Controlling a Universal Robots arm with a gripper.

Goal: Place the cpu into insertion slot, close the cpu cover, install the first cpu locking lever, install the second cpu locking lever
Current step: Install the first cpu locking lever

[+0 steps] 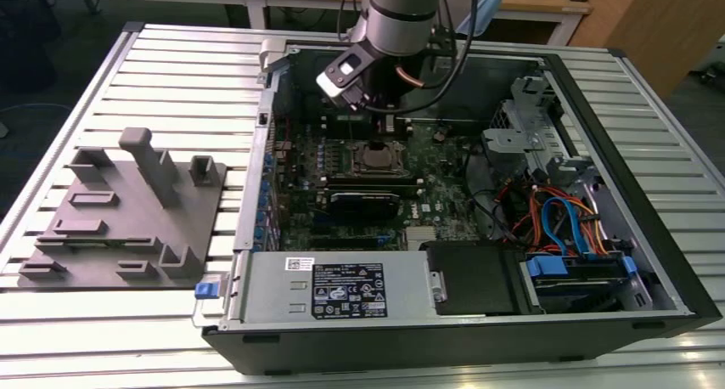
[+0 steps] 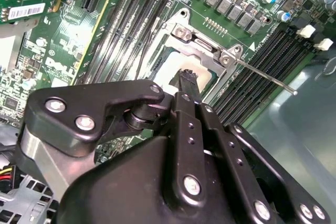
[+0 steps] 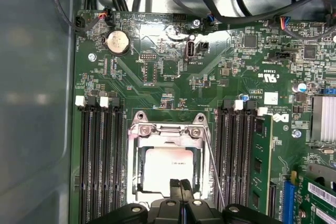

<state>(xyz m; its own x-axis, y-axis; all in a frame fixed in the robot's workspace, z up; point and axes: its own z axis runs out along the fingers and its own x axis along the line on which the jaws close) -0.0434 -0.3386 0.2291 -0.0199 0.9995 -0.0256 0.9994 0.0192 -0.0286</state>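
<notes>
Reaching down into the open computer case [image 1: 634, 236] on the arm [image 1: 391, 19], with the gripper [image 3: 181, 186] drawn narrow, fingertips [image 2: 187, 77] pressed together and gripping nothing visible. Poised right over the cpu [image 3: 168, 167], at one edge of its silver-grey top in both wrist views. Seated directly beneath the gripper, that chip, lying flat inside the insertion slot [image 3: 140, 174] and square to the rim. Framed by the cpu cover [image 3: 167, 129], apparently folded down around the chip, with the hinge bar lying just beyond the gripper's tips. Flanked close beside the gripper by one thin wire locking lever [image 3: 212, 169], unlatched, running along the side of the slot and reaching out over the neighbouring memory slots [image 3: 100, 156] in the second wrist view. Banked on both sides of the gripper by those long black slots, with a green memory module [image 3: 261, 166] standing in one of them, past the lever. Farther out from the gripper, beyond the cover's hinge, a round coin battery [image 3: 118, 41] on the green motherboard [image 3: 173, 82]. Well away from the gripper, outside the case, a grey moulded fixture [image 1: 125, 211] resting on the slatted desk [image 1: 170, 66].
</notes>
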